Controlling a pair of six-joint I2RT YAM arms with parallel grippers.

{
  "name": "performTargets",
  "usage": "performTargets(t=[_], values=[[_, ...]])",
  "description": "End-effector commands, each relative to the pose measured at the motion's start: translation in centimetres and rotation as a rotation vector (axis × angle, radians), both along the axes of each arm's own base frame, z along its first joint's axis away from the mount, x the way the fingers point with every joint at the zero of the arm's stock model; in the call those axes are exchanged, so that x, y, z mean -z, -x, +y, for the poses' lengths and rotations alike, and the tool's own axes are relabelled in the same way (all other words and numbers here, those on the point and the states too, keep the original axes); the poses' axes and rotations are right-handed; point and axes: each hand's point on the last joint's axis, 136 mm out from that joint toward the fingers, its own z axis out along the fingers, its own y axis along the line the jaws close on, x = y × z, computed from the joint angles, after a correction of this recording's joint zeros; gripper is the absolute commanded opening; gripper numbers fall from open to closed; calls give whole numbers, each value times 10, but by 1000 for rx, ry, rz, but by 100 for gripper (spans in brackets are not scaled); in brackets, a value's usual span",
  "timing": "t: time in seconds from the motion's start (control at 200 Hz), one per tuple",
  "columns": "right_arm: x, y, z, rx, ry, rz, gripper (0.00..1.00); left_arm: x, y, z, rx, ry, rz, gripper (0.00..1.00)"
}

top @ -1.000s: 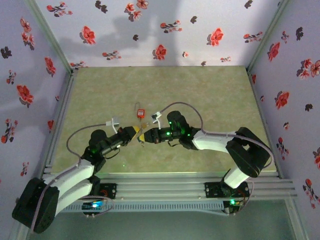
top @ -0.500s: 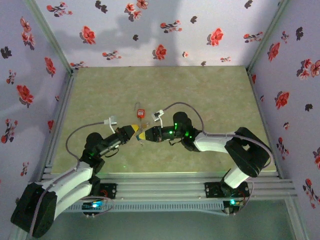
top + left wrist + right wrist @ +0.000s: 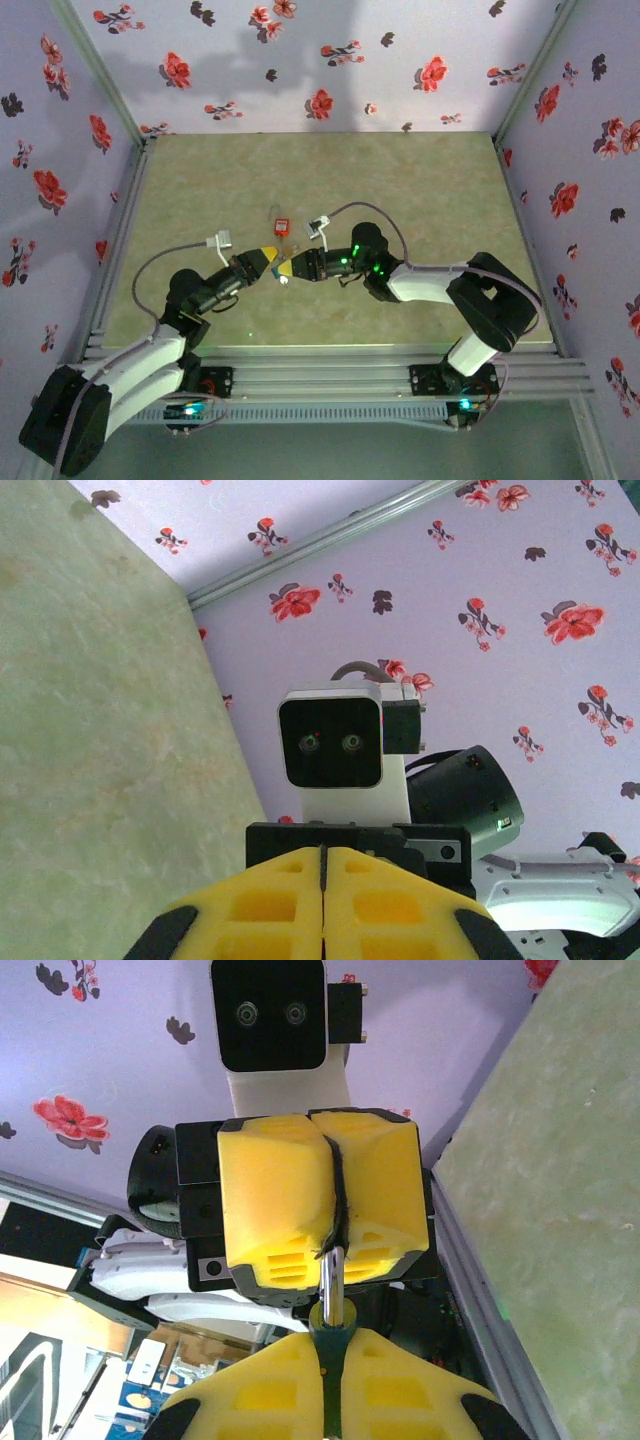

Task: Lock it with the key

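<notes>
The left gripper (image 3: 270, 262) sits near the middle of the tabletop (image 3: 400, 180), a bit toward the near edge. Its yellow fingers (image 3: 270, 900) are pressed tight together. Just past it, toward the far edge, a little red padlock (image 3: 281, 224) lies flat on the tabletop by itself, and nothing touches it. The two grippers meet tip to tip. Between them is a small green piece (image 3: 331, 1332) with a shiny metal loop (image 3: 334, 1270) on top (I cannot tell if it is a key or a lock). The top of the loop goes into the crack between the left fingers. The right gripper (image 3: 286, 269) is squeezed shut on the green piece and holds it up off the tabletop.
</notes>
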Motion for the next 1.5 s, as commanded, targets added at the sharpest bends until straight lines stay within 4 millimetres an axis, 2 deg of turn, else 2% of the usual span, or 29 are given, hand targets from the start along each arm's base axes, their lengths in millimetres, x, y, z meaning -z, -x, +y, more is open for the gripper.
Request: performTargets(t=[0.0,0.45,0.8,1.495], values=[[-36,-2,0,5,-125,-95,0,16,19,-12,92,-45,4,0],[-39,-27,-2,63,-138,-47,0,14,31,-19,138,-47,-18,0],[-27,-54,-5,145,-103,-6,0,13,37,-23,164,-50,-26,0],[-26,-87,-1,213,-79,16,0,12,42,-30,200,-47,-32,0]])
